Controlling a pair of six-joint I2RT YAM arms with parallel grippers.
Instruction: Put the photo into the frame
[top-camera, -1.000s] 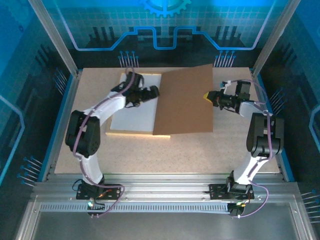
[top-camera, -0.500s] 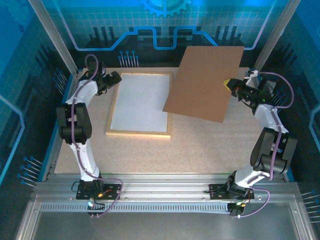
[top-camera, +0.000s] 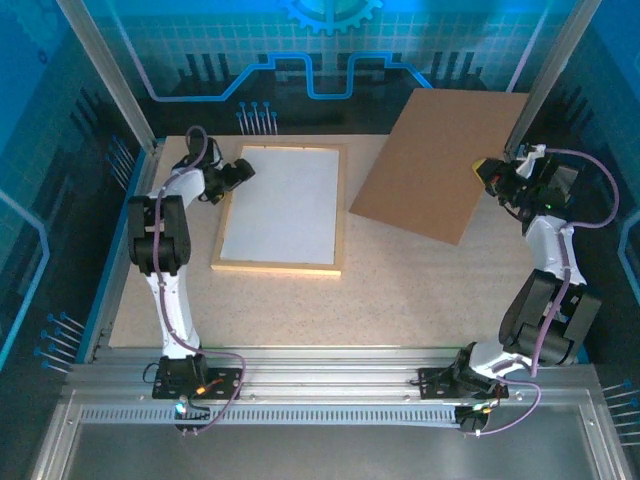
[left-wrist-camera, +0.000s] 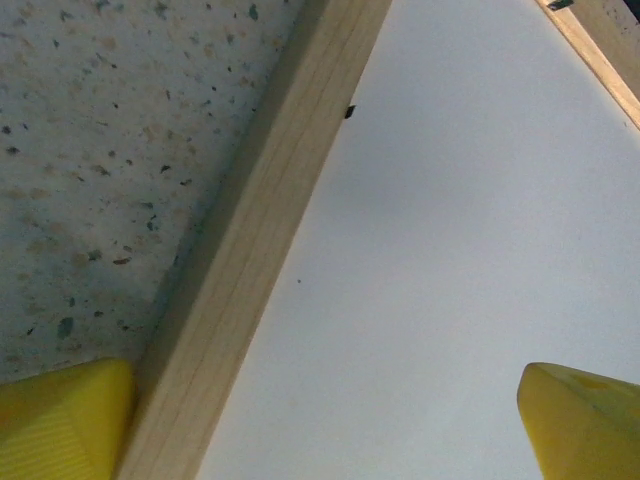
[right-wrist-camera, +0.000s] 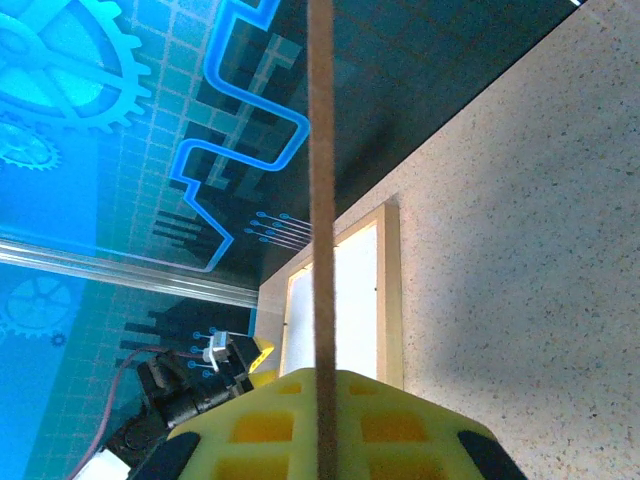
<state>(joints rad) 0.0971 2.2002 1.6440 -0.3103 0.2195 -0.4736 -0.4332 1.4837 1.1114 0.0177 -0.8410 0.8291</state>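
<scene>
The frame, thin pale wood, lies flat at the table's back left with a white sheet inside it. The photo is out of view. My left gripper hovers open at the frame's upper left side. In the left wrist view its yellow fingertips straddle the frame's rail and the white sheet, holding nothing. My right gripper is shut on a brown backing board, held tilted above the table's back right. The right wrist view has the board edge-on between the yellow pads.
The speckled table has bare room in front of the frame and under the raised board. Blue enclosure walls and metal posts stand close behind both arms. The left gripper shows past the frame from the right wrist.
The right arm lifted the brown board off the frame and carried it right and back. The left arm drew back from the frame's middle to its upper left edge.
</scene>
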